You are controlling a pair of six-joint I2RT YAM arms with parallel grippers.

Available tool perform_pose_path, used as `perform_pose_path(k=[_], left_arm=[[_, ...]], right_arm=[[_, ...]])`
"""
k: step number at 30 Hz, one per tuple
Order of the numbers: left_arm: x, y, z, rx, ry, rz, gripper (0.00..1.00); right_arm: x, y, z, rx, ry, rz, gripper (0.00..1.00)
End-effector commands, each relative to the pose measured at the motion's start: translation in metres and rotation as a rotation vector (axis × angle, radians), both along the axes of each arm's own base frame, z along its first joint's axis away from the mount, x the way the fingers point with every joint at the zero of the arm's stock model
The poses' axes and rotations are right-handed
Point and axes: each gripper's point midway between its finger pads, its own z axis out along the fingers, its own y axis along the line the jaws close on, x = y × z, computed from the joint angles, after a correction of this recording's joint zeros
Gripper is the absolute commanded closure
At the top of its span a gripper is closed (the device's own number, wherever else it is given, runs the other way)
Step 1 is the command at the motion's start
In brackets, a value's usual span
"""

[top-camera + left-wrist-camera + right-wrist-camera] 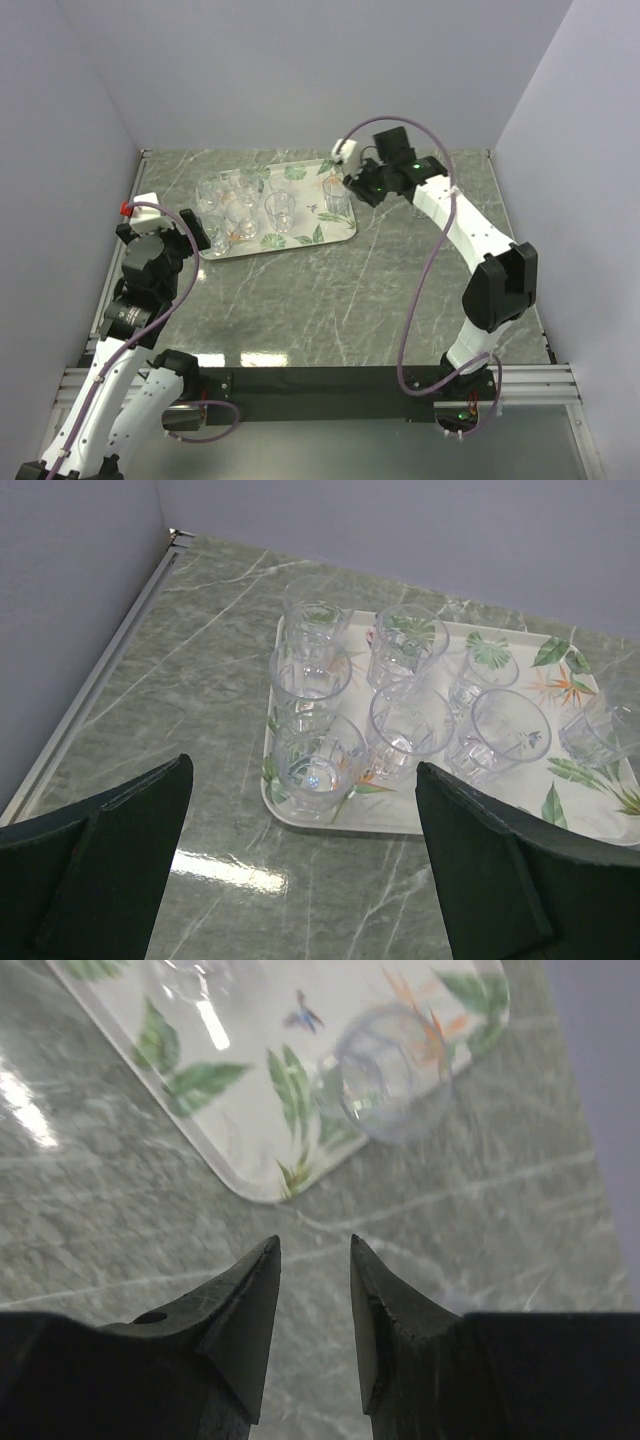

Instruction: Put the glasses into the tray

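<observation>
Your left tool is spread wide and empty, hovering over the table by the left end of the tray. The glasses in view stand upright inside the tray, except one on the table to the right. Your right tool is slightly parted, gripping nothing, above the table just off the tray's right end.

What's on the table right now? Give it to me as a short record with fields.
tray: on the marble table, flower print
glasses: nine, eight upright inside the tray
glasses outside tray: one, partly hidden by the right arm
left fingers: wide open, empty, near the tray's left end
right fingers: slightly apart, empty, over the table just off a tray corner
task: still under way
</observation>
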Motion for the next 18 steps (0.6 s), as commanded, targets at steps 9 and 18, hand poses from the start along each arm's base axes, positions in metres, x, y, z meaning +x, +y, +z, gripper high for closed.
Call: perform_pose_path(k=[9, 18], left_arm=[[0.002, -0.003, 0.010, -0.011, -0.041, -0.020, 0.01], [0.002, -0.003, 0.010, -0.011, -0.042, -0.021, 0.01]], right_arm=[[0.045, -0.113, -0.035, 0.042, 0.119, -0.430, 0.59], [0.074, -0.154, -0.067, -0.059, 0.141, -0.603, 0.59]])
